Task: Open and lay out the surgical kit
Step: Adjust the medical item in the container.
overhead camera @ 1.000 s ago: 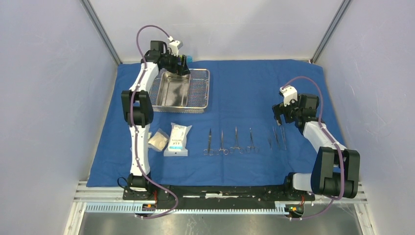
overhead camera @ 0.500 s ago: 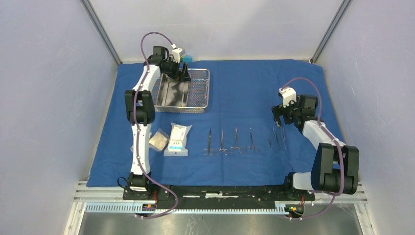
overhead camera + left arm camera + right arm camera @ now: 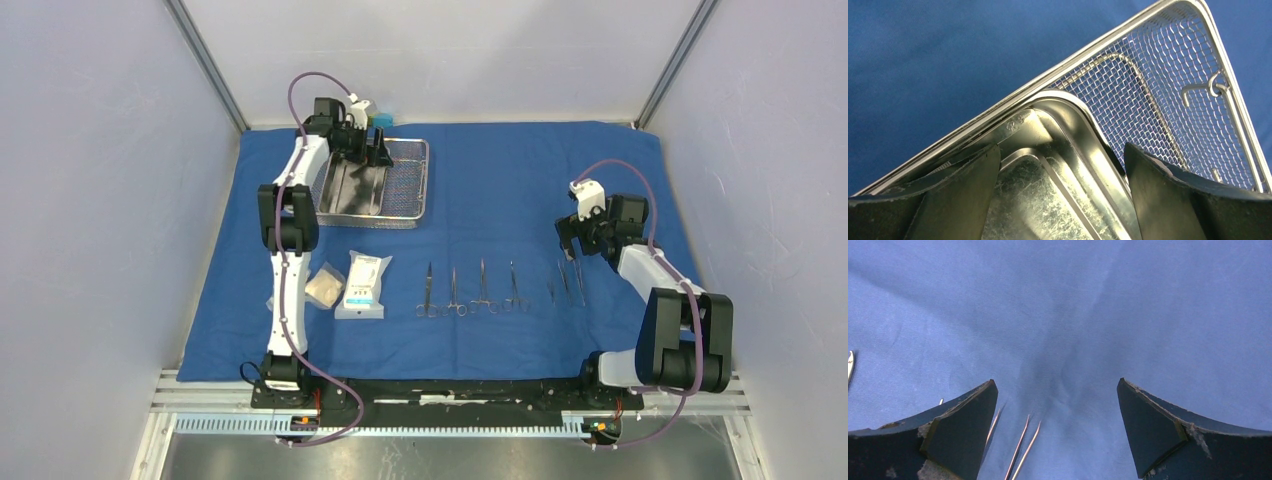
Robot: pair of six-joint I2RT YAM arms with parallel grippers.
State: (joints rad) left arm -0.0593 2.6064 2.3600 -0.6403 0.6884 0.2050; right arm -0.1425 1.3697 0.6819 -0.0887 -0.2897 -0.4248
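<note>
Flanking pan (image 3: 1074, 131) corner: left gripper (image 3: 1060, 150)

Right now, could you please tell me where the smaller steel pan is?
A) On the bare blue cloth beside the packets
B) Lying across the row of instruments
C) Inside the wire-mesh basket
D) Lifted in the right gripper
C: the steel pan lies inside the rim of the wire-mesh basket. The left wrist view shows the mesh floor running on past the pan's rounded corner.
</note>
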